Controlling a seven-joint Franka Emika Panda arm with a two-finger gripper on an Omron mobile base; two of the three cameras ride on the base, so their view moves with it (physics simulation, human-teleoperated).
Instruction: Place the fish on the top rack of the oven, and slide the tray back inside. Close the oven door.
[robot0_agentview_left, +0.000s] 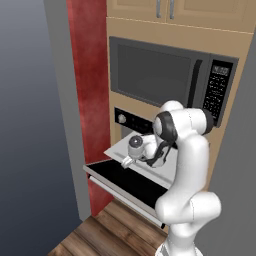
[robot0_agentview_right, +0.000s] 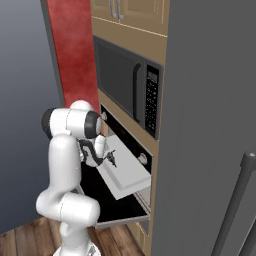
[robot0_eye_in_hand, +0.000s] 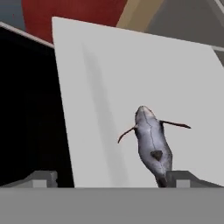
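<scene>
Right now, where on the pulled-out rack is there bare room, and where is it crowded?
The top rack is bare left of the fish, toward the dark oven door, and beyond its head to the far edge. It is crowded near the open gripper, whose right fingertip sits by the tail.

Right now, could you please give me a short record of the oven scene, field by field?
fish: lying on the tray, free of the jaws
tray: pulled out over the open door
oven door: folded down, open
gripper: above the tray, jaws open
microwave: above the oven, door shut
left to do: slide tray in, shut door
</scene>
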